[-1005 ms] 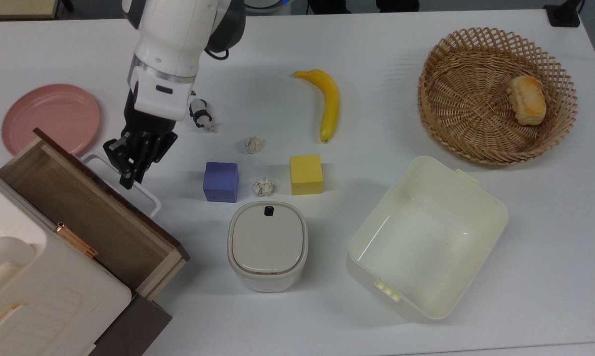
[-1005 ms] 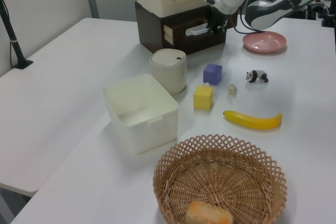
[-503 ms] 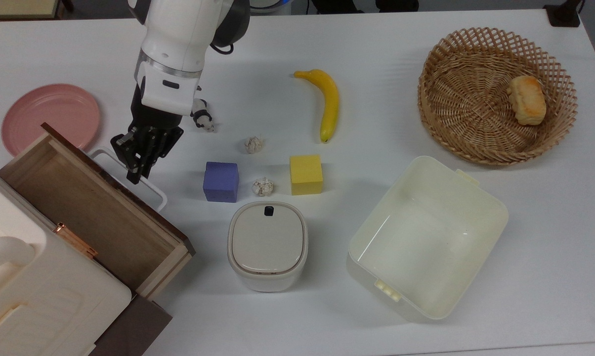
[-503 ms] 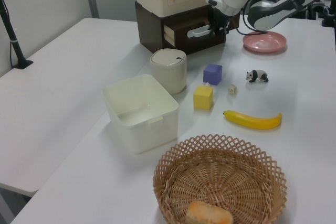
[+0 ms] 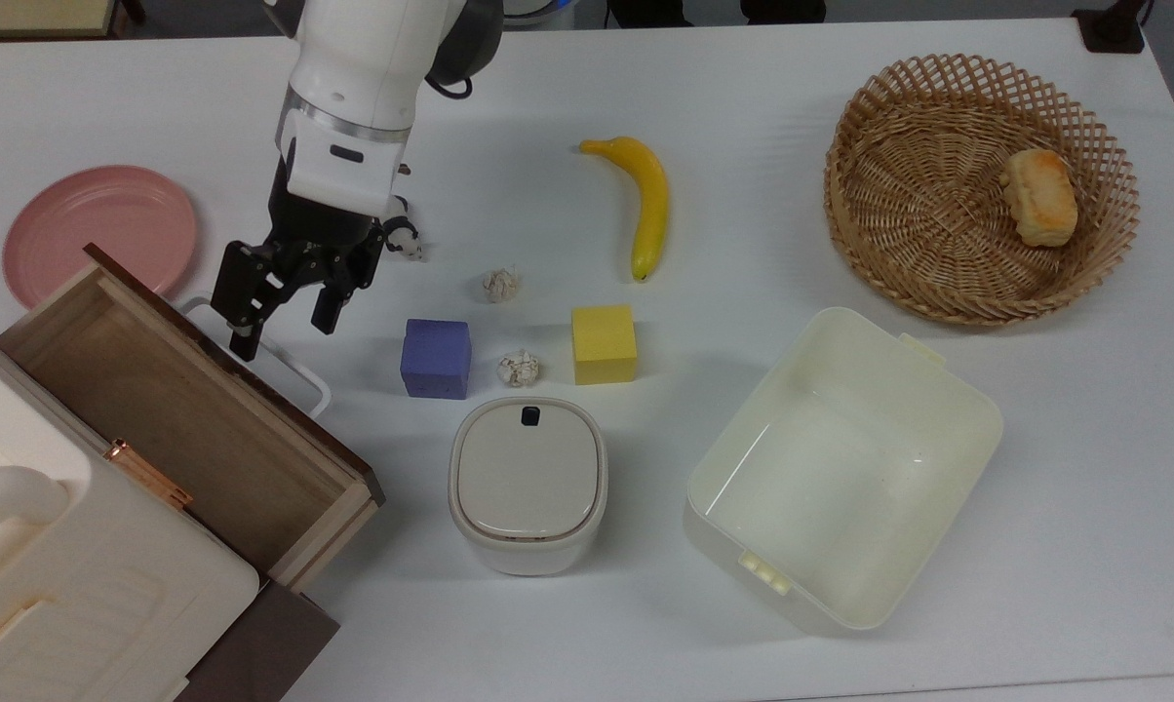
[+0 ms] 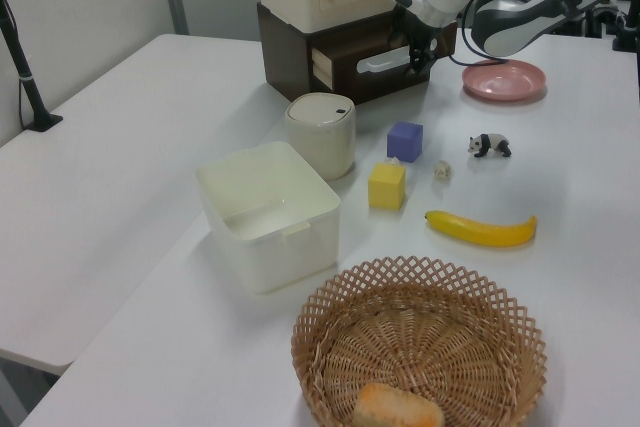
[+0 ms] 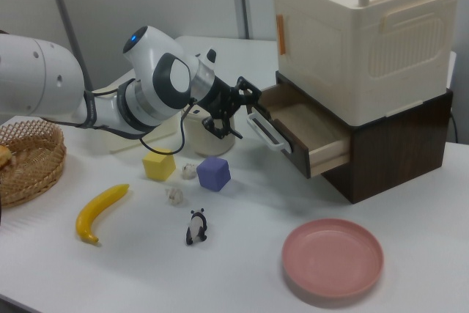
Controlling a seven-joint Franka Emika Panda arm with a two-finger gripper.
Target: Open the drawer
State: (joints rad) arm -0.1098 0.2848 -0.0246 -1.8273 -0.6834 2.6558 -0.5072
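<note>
drawer (image 5: 173, 414) sitting pulled well out at table's corner | fingers (image 5: 246, 322) now spread, having just released white handle (image 5: 290, 375) | I'm reading opening as done, backing gripper (image 5: 285, 317) off

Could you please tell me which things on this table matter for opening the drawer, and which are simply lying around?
Part of the job:
- drawer, pulled out
- its white handle
- gripper, open beside the handle

Just lying about:
- pink plate
- toy panda
- banana
- purple block
- yellow block
- lidded bin
- cream tub
- basket
</note>
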